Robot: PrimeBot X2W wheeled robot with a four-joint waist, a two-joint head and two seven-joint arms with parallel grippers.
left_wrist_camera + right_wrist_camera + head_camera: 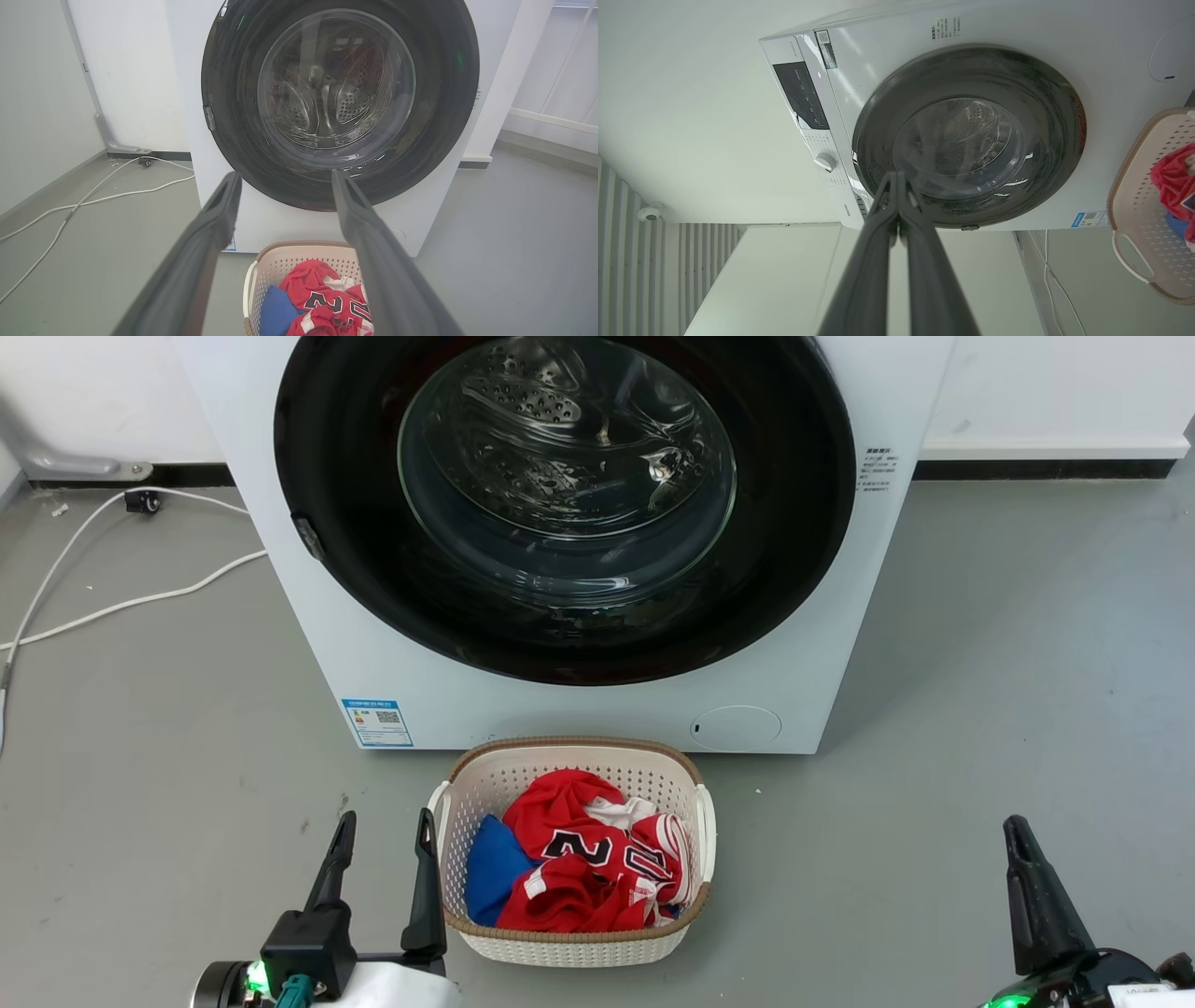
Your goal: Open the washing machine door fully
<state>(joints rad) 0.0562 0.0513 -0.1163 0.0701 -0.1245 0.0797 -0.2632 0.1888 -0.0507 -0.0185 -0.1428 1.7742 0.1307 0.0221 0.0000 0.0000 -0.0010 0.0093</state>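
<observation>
Dark left gripper spread wide, empty; right gripper fingers pressed together, gripping nothing

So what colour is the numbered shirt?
The shirt is red with white trim; best seen in the head view.

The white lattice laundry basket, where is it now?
In the head view the white lattice basket stands on the floor at bottom centre, before the big white washing machine, right of the left claw.

Glossy black washing machine door — clear glass centre.
</observation>
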